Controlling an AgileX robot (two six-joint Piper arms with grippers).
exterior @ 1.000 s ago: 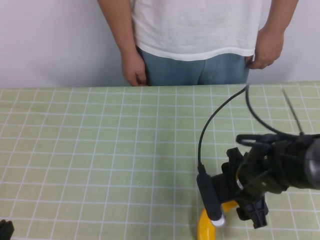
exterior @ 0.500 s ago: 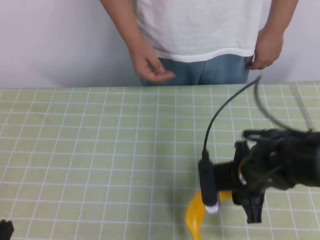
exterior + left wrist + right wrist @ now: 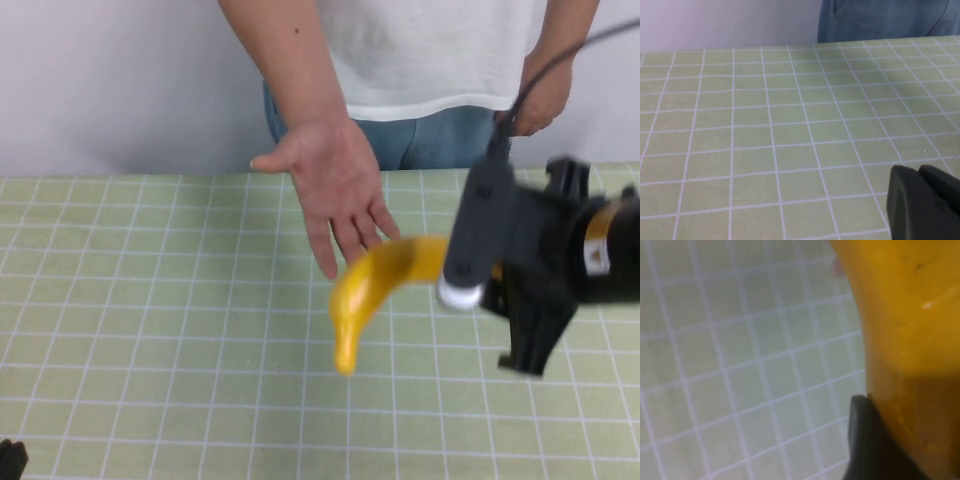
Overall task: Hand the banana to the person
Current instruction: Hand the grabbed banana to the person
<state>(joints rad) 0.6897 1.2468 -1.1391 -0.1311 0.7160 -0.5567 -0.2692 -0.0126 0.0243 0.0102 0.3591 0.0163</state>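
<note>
The left gripper sits parked at the near left, its jaws together. The person's open palm waits beside the airborne banana, clamped by the right gripper; ideally the fruit reaches the palm before release.

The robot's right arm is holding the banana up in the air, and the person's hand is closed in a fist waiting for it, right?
Not quite. In the high view the person's hand is open, palm up with fingers spread, not a fist. The right gripper does hold the banana up off the table. The left gripper sits low, away from it.
</note>
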